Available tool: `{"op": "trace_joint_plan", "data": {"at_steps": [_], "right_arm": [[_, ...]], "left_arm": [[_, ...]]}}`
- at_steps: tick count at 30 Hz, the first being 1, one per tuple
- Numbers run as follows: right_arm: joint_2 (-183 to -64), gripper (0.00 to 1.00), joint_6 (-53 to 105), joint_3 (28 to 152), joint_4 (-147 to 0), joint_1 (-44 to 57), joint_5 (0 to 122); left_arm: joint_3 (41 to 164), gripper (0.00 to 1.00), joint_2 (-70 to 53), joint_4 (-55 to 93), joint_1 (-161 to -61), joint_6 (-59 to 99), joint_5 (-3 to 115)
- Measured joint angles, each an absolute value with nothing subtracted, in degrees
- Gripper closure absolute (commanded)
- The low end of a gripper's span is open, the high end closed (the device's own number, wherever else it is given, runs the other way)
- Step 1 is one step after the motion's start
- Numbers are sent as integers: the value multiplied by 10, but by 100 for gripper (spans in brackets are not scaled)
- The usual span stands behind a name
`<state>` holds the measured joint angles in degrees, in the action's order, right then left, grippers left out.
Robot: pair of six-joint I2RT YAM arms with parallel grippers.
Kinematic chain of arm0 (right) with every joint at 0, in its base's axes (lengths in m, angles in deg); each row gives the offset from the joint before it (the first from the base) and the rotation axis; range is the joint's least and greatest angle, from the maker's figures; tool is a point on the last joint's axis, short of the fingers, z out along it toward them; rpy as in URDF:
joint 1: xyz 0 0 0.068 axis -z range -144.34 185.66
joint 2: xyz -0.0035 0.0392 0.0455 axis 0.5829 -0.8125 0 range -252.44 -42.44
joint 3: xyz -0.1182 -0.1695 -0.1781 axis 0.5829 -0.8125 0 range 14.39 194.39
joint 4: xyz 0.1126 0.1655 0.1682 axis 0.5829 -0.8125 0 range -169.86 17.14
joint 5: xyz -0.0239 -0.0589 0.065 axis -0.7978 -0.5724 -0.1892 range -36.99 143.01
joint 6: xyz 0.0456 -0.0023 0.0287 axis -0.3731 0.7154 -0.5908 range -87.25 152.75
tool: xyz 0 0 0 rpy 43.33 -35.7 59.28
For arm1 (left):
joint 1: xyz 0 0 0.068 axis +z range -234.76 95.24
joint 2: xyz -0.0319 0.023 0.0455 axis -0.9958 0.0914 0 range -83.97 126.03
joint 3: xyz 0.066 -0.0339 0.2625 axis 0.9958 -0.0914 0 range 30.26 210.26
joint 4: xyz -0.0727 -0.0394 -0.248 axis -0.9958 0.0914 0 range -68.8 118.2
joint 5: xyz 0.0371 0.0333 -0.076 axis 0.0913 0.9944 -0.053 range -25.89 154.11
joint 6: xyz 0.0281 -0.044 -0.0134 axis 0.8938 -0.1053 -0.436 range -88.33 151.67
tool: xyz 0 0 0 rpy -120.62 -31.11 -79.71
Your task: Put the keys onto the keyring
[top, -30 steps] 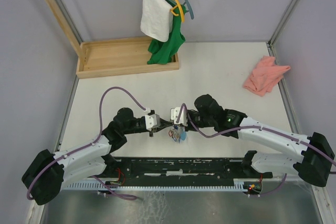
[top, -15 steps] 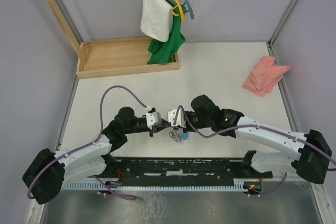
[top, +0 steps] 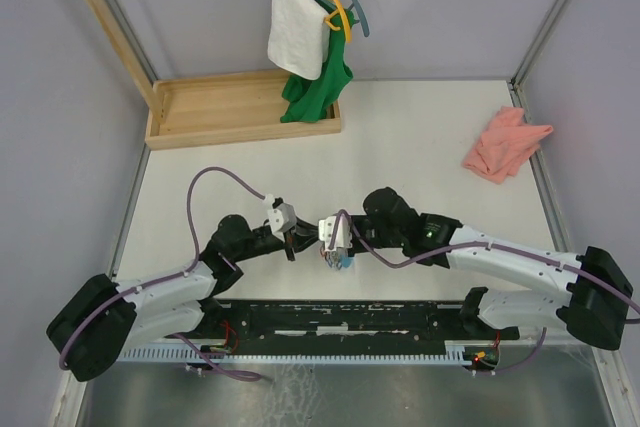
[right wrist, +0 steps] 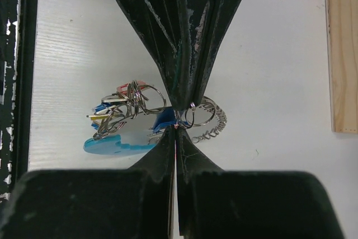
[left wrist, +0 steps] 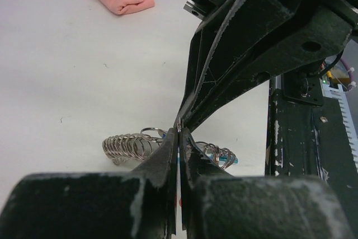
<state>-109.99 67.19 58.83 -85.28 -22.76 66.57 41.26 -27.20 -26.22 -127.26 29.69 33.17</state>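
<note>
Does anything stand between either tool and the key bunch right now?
Nothing visible does. The left tool and right tool are both shut, tips meeting at the key bunch, which hangs from them above the table. Only the tools crowd each other there.

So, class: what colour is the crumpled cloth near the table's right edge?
The cloth is salmon pink; top external view best.

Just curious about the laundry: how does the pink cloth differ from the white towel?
The pink cloth lies on the table near its right edge; the white towel hangs from a hanger at the back. The pink cloth is crumpled into a heap; the white towel drapes straight and smooth. Both are plain, single-coloured fabric.
</note>
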Motion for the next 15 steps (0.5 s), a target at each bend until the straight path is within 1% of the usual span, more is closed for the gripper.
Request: {"op": "trace_joint_plan", "data": {"at_steps": [2, 4, 5, 7, 11, 15], "right_arm": [[-1095, 99, 684, 582, -845, -229, 654], [-1089, 99, 698, 577, -841, -232, 642], [-1085, 99, 705, 575, -841, -232, 635], [-1079, 99, 718, 574, -844, -234, 627], [-1072, 99, 742, 574, -854, -235, 615], [-1071, 99, 761, 576, -876, -237, 612]], "left_arm": [[408, 96, -262, -281, -1273, 286, 338], [406, 83, -253, -299, -1273, 277, 340], [406, 78, -250, -305, -1273, 275, 340], [406, 72, -246, -314, -1273, 274, 340], [406, 63, -246, -322, -1273, 272, 340], [408, 56, -254, -298, -1273, 275, 340]]}}
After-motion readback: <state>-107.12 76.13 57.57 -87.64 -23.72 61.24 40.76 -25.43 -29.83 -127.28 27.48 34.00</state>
